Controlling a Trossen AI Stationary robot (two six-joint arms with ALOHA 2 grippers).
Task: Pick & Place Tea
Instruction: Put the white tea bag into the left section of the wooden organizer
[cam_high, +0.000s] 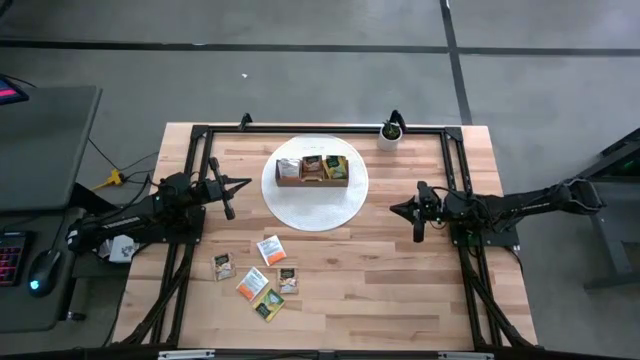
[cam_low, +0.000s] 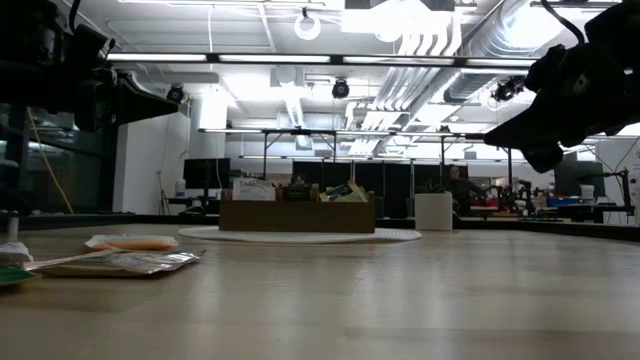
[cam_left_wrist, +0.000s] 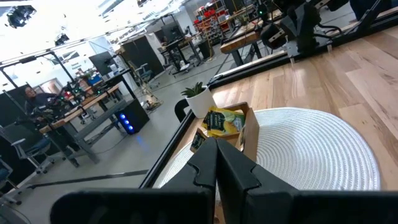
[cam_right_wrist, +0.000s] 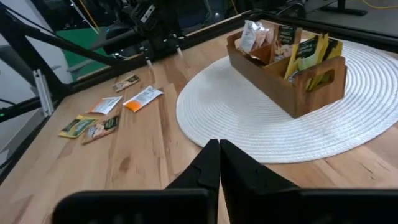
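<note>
Several tea sachets (cam_high: 257, 277) lie flat on the table near its front left; the right wrist view shows them as well (cam_right_wrist: 112, 106). More sachets stand in the brown wooden box (cam_high: 313, 170), which rests on a round white mat (cam_high: 315, 205). My left gripper (cam_high: 229, 210) hovers left of the mat, shut and empty. Also shut and empty, my right gripper (cam_high: 418, 233) hovers right of the mat. Both hang above the table in the low view.
A small white pot with a green plant (cam_high: 390, 133) stands at the far edge, right of the box. A black frame (cam_high: 320, 128) runs along the table's far edge and sides. Bare wood (cam_high: 390, 290) spans the near right area.
</note>
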